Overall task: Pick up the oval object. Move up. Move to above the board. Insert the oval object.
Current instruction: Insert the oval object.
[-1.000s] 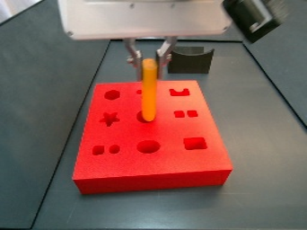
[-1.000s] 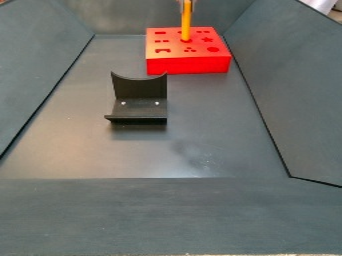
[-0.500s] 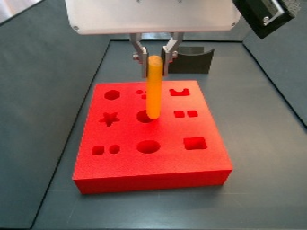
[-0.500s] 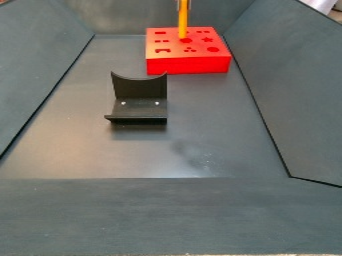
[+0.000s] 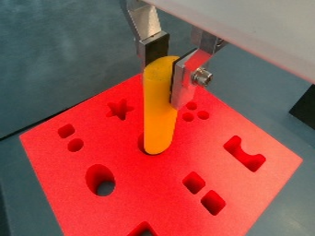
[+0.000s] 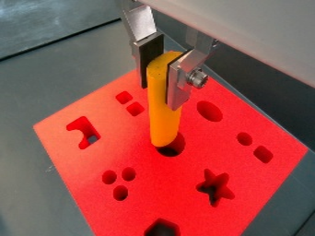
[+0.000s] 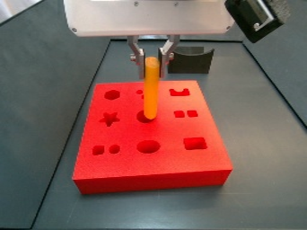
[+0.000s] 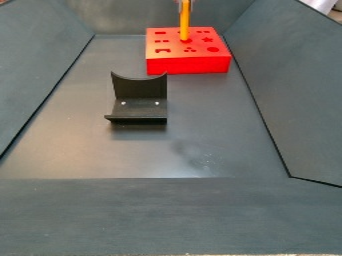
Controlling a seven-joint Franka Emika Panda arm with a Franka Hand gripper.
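Observation:
The oval object, a smooth orange-yellow peg, hangs upright with my gripper shut on its upper end. Both wrist views show the silver fingers clamping the oval object from two sides, with the gripper right over the board. The board is a thick red block with shaped cut-outs. The peg's lower end meets a dark cut-out in the board's middle row; how deep it sits cannot be told. In a side view the oval object stands above the board, and only the gripper's fingertips are in frame.
The fixture, a dark bracket on a base plate, stands on the grey floor apart from the board. Sloping dark walls enclose the work area. Star, square and round cut-outs surround the peg.
Compared with a second ago, the gripper and the peg have shifted slightly to the right in one side view. Over the last half second they have hardly moved.

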